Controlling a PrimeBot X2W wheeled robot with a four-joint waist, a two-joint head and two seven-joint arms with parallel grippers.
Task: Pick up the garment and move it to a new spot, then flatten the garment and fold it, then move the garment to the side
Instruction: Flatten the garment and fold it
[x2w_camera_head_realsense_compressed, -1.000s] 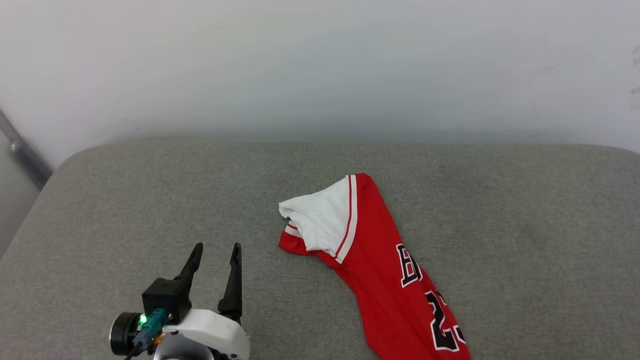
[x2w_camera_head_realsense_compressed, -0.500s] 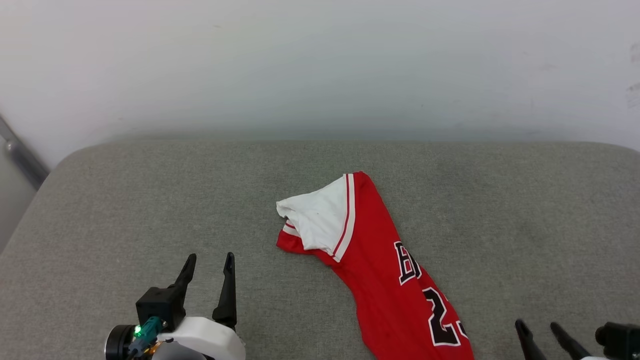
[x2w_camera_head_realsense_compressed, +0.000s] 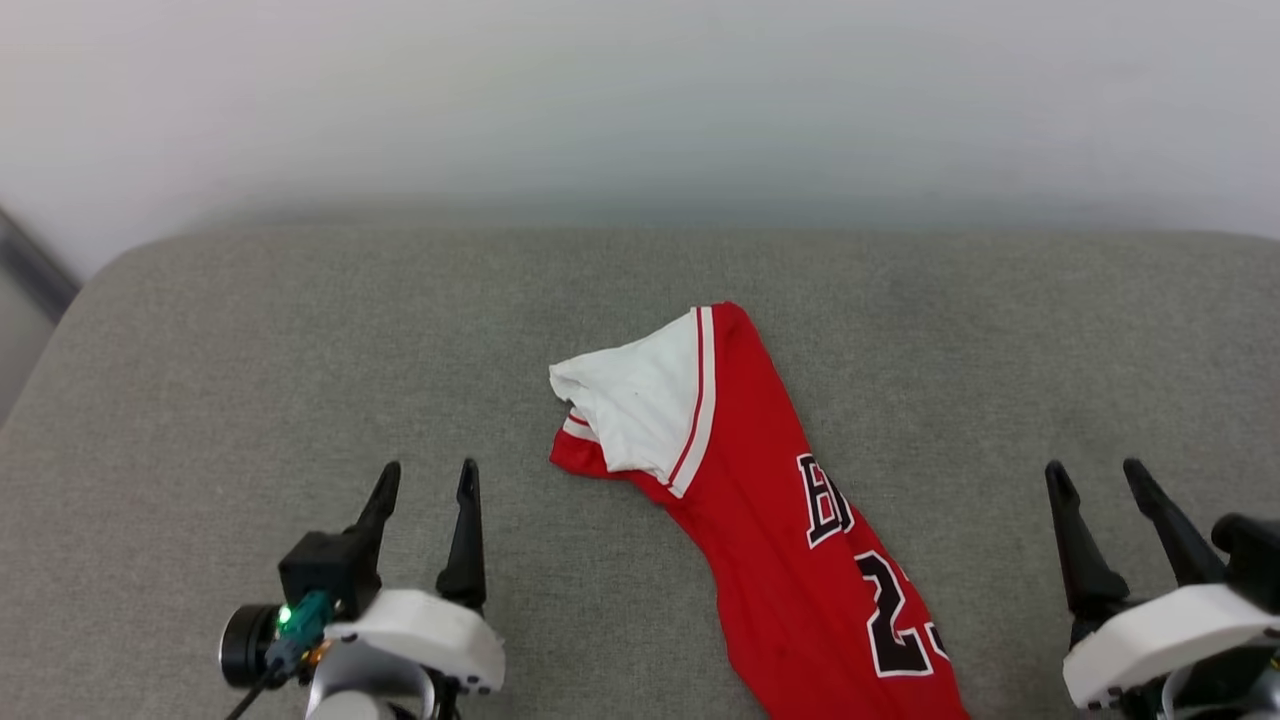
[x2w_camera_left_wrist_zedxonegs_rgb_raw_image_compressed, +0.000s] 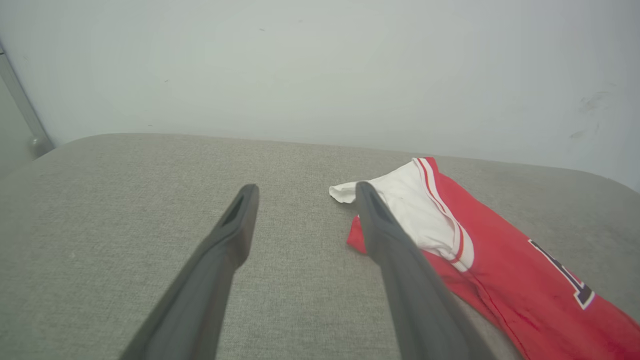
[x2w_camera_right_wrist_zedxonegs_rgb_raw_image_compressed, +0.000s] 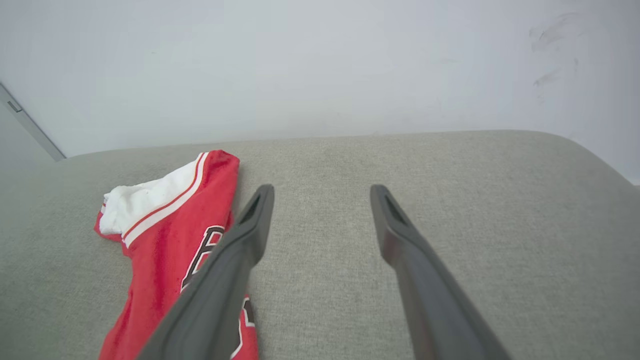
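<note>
Garment (x2w_camera_head_realsense_compressed: 760, 540) loose on the grey cushion (x2w_camera_head_realsense_compressed: 250, 350), near the middle, lying diagonally as a narrow band; its near end runs off the bottom edge of the head view.

Left gripper (x2w_camera_head_realsense_compressed: 430, 468) beside it, fingers spread wide, holding nothing. Right gripper (x2w_camera_head_realsense_compressed: 1093, 468) on the other side, also spread wide and holding nothing. Neither touches cloth.

White sleeve (x2w_camera_head_realsense_compressed: 630, 420) flopped over at the far end. Black lettering (x2w_camera_head_realsense_compressed: 825, 510) half showing.

Judgement: narrowed lengthwise, but just bunched, so folding seems not yet begun. It lies mid-cushion, so the move aside likely remains.
</note>
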